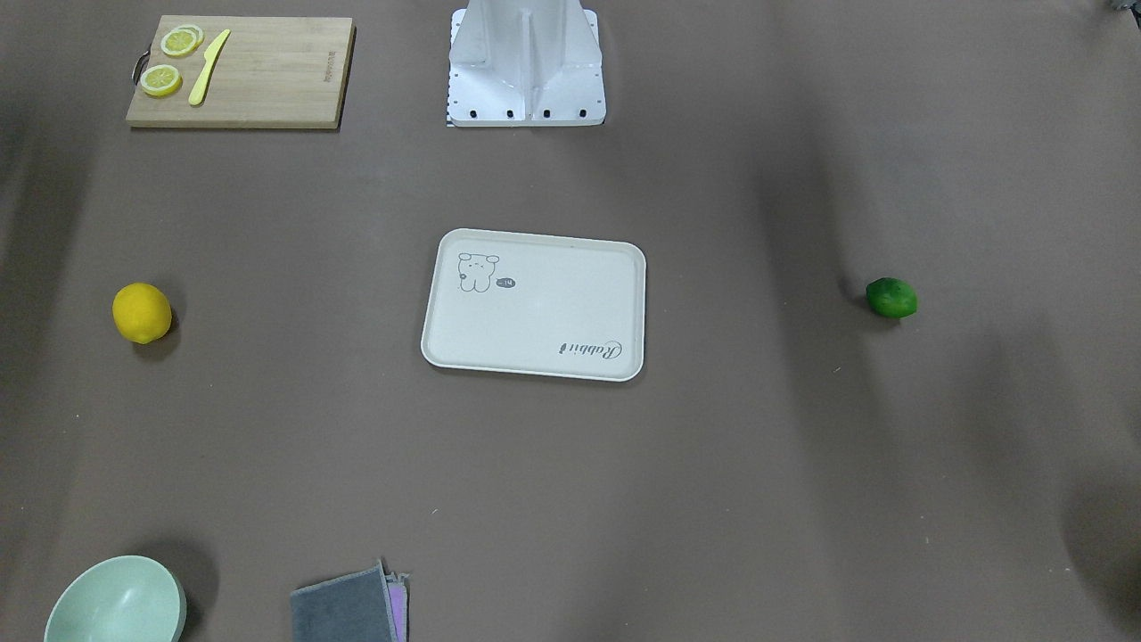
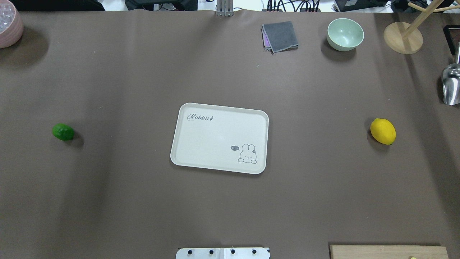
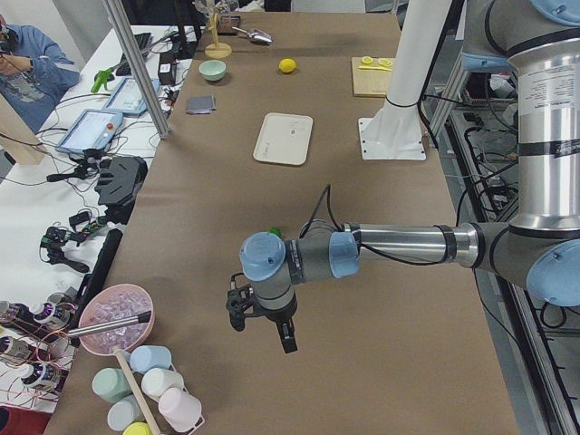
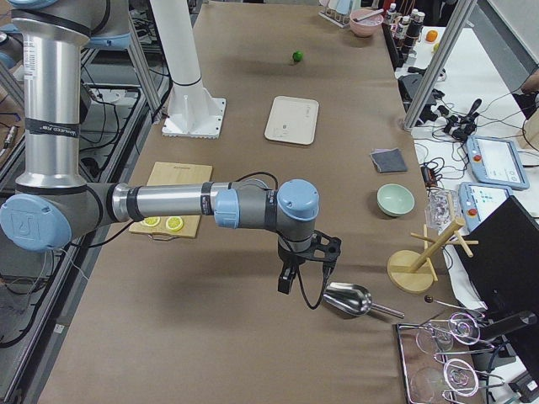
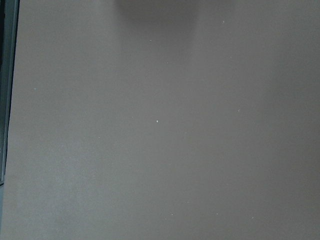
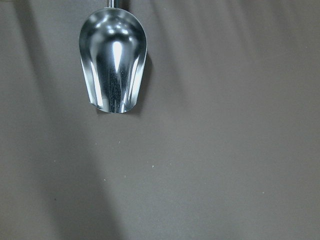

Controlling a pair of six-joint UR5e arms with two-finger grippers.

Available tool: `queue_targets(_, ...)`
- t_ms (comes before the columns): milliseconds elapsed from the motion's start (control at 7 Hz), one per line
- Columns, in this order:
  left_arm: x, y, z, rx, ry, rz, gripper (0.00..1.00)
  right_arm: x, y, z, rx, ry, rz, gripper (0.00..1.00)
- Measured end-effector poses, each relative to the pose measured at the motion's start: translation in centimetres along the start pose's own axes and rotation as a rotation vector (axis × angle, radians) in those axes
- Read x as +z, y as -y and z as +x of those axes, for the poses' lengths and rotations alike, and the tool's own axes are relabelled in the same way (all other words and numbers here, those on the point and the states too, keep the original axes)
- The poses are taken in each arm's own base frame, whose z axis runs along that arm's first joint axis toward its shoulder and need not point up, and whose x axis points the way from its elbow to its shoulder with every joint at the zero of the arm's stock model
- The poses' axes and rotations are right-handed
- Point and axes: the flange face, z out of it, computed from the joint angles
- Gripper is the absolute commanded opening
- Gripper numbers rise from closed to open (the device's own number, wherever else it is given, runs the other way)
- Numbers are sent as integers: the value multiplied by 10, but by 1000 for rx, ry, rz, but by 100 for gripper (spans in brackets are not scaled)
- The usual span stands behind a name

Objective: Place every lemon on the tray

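Note:
The cream tray [image 2: 215, 136] with the rabbit print lies empty at the table's middle, also in the front view [image 1: 544, 312]. The yellow lemon [image 2: 383, 131] lies on the table to the tray's right in the overhead view [image 1: 142, 313]. The green lemon [image 2: 63, 132] lies far to its left [image 1: 891, 298]. My left gripper [image 3: 263, 331] hangs over bare table beyond the green lemon, at the table's left end. My right gripper [image 4: 299, 295] hangs beside a metal scoop, at the right end. Both show only in side views, and both are open.
A bamboo cutting board [image 1: 267, 80] holds lemon slices [image 1: 161, 80] and a yellow knife [image 1: 209, 68]. A green bowl [image 2: 345, 34], grey cloth [image 2: 281, 36], wooden stand [image 2: 402, 37], metal scoop [image 6: 114, 60] and pink bowl [image 2: 9, 23] stand along the table's edges. The robot base [image 1: 526, 71] stands behind the tray.

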Motion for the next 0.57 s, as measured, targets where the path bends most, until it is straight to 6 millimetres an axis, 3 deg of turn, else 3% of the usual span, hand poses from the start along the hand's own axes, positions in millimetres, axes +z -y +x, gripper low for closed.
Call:
queue_targets(286,1,13,98,-51,-20,-18,98,-1,1,-1,-2,0,3,100)
queue_targets(571,7,1,195,-93,-22,-38,98,-1,1,-1,-3,-1,2,100)
